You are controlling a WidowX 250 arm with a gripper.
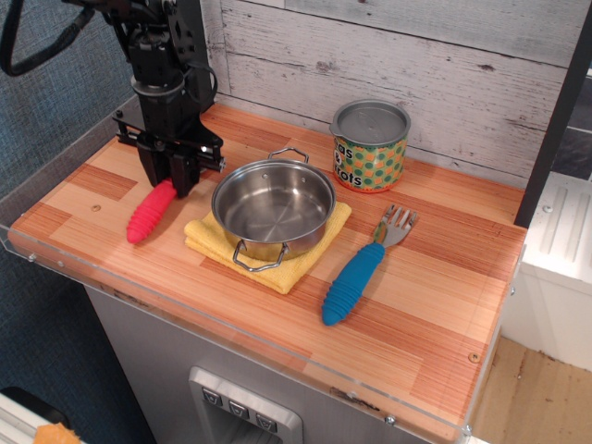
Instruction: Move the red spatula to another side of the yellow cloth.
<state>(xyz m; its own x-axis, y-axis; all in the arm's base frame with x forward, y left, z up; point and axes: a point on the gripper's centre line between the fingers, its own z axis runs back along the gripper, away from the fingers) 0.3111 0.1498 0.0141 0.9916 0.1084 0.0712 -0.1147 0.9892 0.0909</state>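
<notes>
At the left of the frame the gripper [173,178] grips the upper end of the red spatula [151,212] (its silver head hidden), whose handle lies just left of the yellow cloth [294,264]; placing looks nearly done, release remaining.

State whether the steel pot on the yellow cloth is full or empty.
Empty: the steel pot shows its bare shiny bottom, with nothing inside, as it sits upright on the yellow cloth.

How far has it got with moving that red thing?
Underway, not finished. The claw sits over the head end of the red spatula, apparently gripping it, left of the yellow cloth under the pot. Whether the claw will carry it further is unclear; it must let go.
</notes>
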